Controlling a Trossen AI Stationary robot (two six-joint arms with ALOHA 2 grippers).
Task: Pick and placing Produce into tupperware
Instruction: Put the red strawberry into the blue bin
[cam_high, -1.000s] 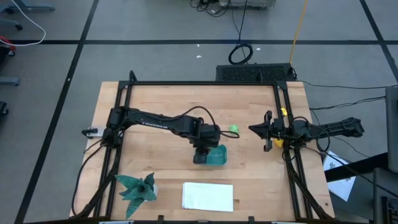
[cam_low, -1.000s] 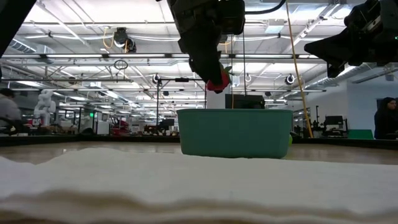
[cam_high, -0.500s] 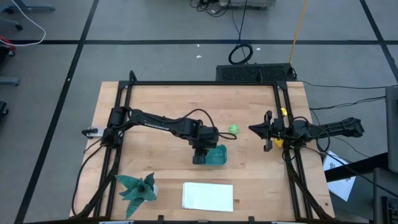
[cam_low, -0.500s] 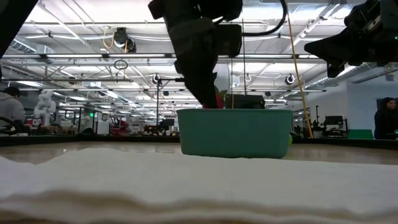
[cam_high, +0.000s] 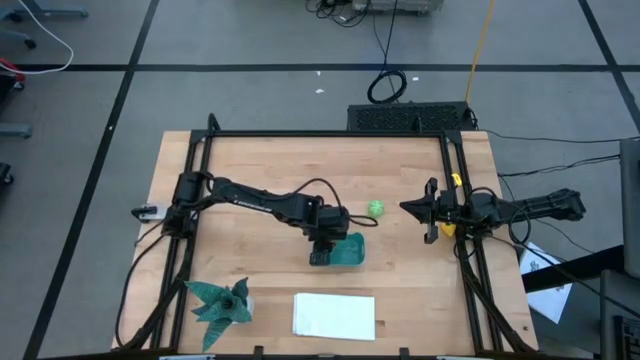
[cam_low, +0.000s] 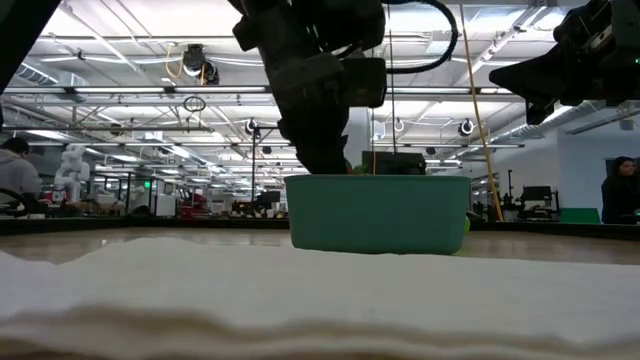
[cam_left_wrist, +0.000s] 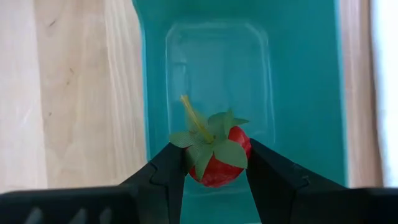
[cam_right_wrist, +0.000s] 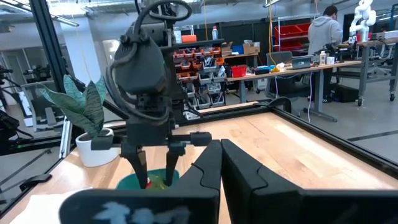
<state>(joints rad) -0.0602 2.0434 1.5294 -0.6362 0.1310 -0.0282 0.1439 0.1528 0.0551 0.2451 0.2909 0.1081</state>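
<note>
The teal tupperware tub (cam_high: 352, 250) stands on the wooden table, right of centre. My left gripper (cam_high: 322, 250) (cam_left_wrist: 214, 151) reaches down into it and is shut on the red produce (cam_left_wrist: 217, 172), a small red toy fruit with green leaves and a yellow stem. In the low view the tub wall (cam_low: 378, 212) hides the fruit. The round light green produce (cam_high: 375, 208) lies on the table just beyond the tub. My right gripper (cam_high: 415, 208) is shut with nothing in it, raised at the table's right side. My left gripper pinches the red fruit by its two opposite sides (cam_left_wrist: 241, 140) between its two fingers (cam_left_wrist: 165, 177). The fingers slant steeply down from above into the tub. The fruit's leafy top and stem face the wrist camera. Whether it touches the tub's floor I cannot tell.
A spiky teal-green plant-like thing (cam_high: 222, 300) stands near the front left corner. A flat white rectangle (cam_high: 334, 315) lies at the front edge, below the tub. Black frame rails (cam_high: 455, 180) run along the table's sides. People work at benches in the room beyond.
My left gripper has gone down with the red fruit, from above the tub's rim to inside the tub. In the low view the fruit has sunk behind the tub wall. The gripper has stayed shut on it.
</note>
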